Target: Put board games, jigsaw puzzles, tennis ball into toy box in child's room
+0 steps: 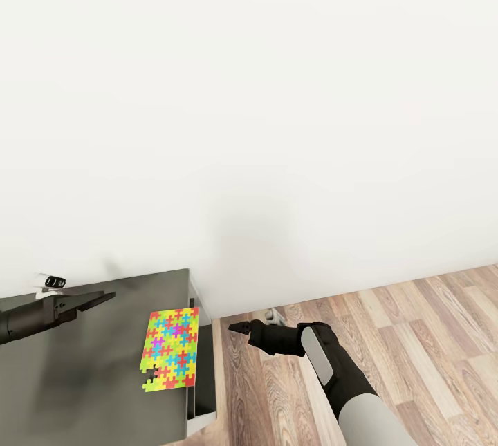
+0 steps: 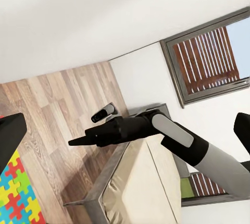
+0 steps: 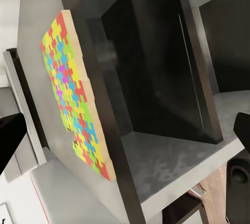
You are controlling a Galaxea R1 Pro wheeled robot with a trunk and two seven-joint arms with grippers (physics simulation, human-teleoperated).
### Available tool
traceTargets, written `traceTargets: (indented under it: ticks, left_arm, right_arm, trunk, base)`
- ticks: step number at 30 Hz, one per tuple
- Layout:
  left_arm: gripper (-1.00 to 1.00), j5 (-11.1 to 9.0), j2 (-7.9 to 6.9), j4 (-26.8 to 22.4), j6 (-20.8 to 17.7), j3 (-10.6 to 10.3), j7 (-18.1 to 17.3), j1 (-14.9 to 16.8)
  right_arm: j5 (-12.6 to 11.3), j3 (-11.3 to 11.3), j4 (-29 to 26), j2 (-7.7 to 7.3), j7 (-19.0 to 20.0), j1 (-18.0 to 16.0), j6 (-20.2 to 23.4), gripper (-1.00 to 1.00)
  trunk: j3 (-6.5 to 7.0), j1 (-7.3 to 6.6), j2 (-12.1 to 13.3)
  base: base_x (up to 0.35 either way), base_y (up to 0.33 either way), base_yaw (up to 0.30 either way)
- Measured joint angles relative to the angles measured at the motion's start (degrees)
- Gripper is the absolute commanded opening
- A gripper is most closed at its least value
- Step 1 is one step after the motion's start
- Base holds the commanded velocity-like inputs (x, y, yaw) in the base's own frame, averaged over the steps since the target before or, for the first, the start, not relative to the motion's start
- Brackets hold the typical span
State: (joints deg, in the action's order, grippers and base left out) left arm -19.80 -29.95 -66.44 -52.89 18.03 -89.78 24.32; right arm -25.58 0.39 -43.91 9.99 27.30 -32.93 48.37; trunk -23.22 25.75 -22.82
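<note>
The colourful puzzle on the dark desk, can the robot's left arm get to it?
Probably yes. The left gripper hovers above the same desk as the puzzle, with bare desktop between them.

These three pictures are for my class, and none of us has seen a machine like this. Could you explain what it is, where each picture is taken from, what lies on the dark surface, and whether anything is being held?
It is a two-armed robot in a computer simulation. The large picture comes from a camera on its head, looking down: its left gripper reaches over a dark grey desk, and its right gripper hangs over the wood-plank floor beside it. The other two pictures come from cameras near each gripper. On the desk, near its right edge, lies a thin jigsaw puzzle of bright interlocking pieces. The right wrist camera sees that puzzle edge-on. The left wrist camera looks across at the right arm, with a beige bed below it. Neither gripper holds anything; both look open.
</note>
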Motion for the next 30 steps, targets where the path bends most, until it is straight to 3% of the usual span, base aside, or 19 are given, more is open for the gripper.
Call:
traceTargets:
  ticks: [30]
  left_arm:
    - [1.0, 0.0, 0.14, 0.0, -0.1, -0.1, 0.0, 0.0]
  right_arm:
    - [0.0, 0.0, 0.0, 0.0, 0.0, 0.0, -0.1, 1.0]
  trunk:
    - [0.0, 0.0, 0.0]
  base:
    - [0.0, 0.047, 0.0]
